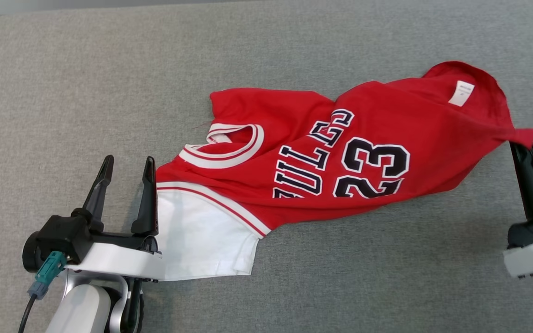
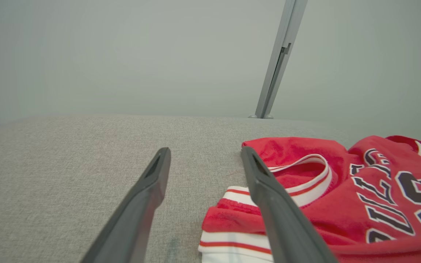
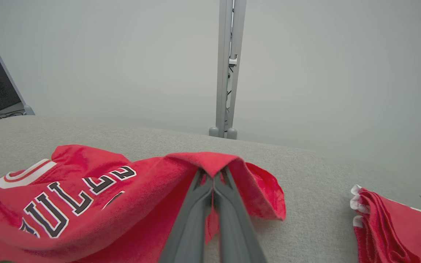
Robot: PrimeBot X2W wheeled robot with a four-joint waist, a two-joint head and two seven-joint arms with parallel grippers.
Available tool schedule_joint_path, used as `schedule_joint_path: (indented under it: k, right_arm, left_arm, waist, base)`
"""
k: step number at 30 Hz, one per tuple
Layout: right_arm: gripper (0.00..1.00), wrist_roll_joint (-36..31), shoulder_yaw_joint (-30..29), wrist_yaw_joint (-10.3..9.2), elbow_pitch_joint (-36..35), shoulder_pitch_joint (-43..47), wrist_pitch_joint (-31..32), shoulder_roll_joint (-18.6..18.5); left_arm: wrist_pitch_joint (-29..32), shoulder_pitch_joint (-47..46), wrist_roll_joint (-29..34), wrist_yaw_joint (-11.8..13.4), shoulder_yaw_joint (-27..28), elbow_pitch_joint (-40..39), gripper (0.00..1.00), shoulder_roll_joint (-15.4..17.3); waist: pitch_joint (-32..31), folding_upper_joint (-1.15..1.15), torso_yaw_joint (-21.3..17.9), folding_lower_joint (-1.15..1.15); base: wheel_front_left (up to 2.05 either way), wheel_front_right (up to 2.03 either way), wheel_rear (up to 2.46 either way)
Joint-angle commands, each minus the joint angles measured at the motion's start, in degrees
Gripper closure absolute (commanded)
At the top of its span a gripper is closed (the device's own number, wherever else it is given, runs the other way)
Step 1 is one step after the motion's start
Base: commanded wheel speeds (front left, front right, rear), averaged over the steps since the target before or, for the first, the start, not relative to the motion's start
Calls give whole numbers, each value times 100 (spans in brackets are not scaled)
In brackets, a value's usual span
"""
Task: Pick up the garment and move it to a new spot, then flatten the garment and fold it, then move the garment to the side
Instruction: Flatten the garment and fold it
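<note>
Head view has the garment [image 1: 322, 152], a red jersey with a white sleeve, lying crumpled across the middle of the grey cloth-covered table [image 1: 63, 69]. The right gripper [image 1: 521, 149] is at the garment's right end, fingers closed on a corner of the red hem, which rises well off the table there. The left gripper [image 1: 128, 161] sits just beside the garment's left end, fingers spread wide and holding nothing. I cannot tell whether its inner finger touches the white sleeve edge.

The step looks like flattening. I judge the left fingers should slide over the shoulder seam, pinch both layers, then draw away from the right grip so the creases through the lettering pull out. The table fabric looks grippy, so dragging low may bunch the cloth.

Beyond the garment stand a pale wall [image 3: 323, 73] and a metal post [image 3: 228, 65]. To the garment's right lies another red cloth [image 3: 397, 223].
</note>
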Motion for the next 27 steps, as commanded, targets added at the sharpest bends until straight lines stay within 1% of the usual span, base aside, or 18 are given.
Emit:
schedule_joint_path:
  k: [1, 9, 10, 14, 20, 21, 22, 23, 27]
  right_arm:
    - [100, 62, 68, 1, 147, -222, 11, -100]
    - [100, 356, 495, 1, 1261, -1228, -68, -462]
    - [100, 356, 495, 1, 1261, -1228, -68, -462]
    - [100, 510, 769, 1, 2104, -1823, -129, -645]
    - [100, 691, 1030, 1, 3063, -2316, -295, -713]
    - [82, 704, 1073, 1, 3155, -2349, -351, -701]
    - [42, 721, 1096, 1, 3234, -2375, -425, -692]
    - [0, 738, 1101, 0, 3305, -2371, -497, -672]
    - [0, 811, 985, 1, 3384, -2141, -862, -561]
  left_arm:
    - [-30, -114, -2, -27, 7, -5, 0, 3]
    - [-93, -366, 50, -108, -104, 27, 0, -99]
    - [-93, -366, 50, -108, -104, 27, 0, -99]
    - [-133, -510, 58, -158, -142, 97, 0, -190]
    - [-162, -573, 82, -228, -123, 190, 0, -253]
    - [-165, -578, 84, -230, -110, 204, 0, -258]
    - [-165, -580, 78, -229, -98, 215, 0, -265]
    - [-169, -575, 82, -228, -88, 228, 0, -269]
    - [-173, -516, 111, -240, -61, 258, 0, -265]
  waist:
    - [105, 0, 96, 0]
    - [456, 0, 438, 0]
    - [456, 0, 438, 0]
    - [663, 0, 632, 0]
    - [744, 0, 715, 0]
    - [743, 0, 710, 0]
    - [737, 0, 698, 0]
    - [720, 0, 678, 0]
    - [628, 0, 564, 0]
  base:
    - [0, 0, 0]
    - [0, 0, 0]
    - [0, 0, 0]
    - [0, 0, 0]
    - [0, 0, 0]
    - [0, 0, 0]
    - [0, 0, 0]
    - [0, 0, 0]
    - [0, 0, 0]
